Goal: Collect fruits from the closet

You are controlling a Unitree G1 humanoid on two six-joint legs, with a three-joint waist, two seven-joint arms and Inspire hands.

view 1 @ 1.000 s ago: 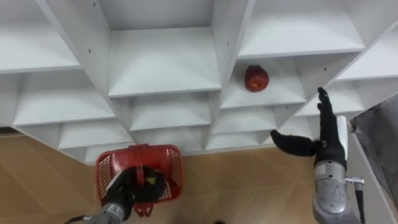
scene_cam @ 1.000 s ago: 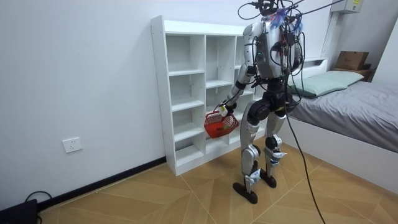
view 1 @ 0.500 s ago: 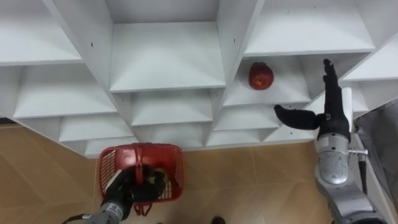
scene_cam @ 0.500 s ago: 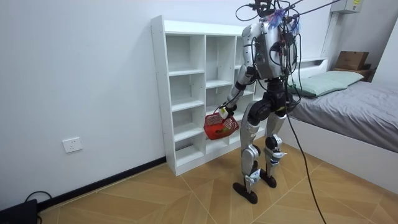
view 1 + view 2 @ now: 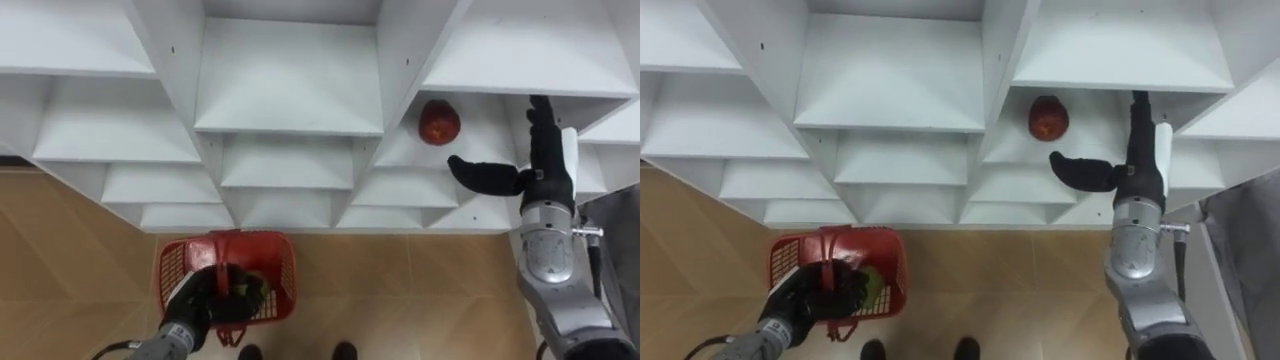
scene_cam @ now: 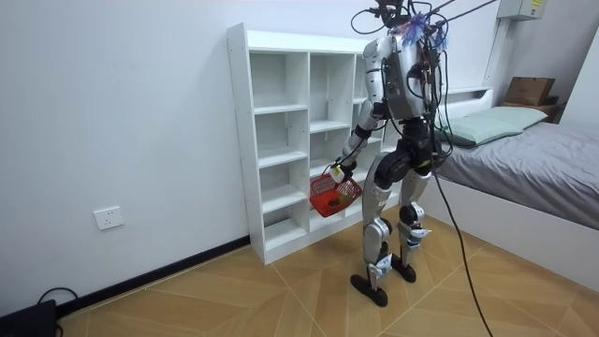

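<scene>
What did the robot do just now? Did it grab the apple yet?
Not yet. The right hand rose, open, closer to the apple on its shelf, without touching it. The apple stayed put, and the left hand kept gripping the red basket by its handle.

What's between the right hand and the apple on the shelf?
Nothing but bare white shelf lies between the open right hand and the apple; both eye views show that gap.
</scene>
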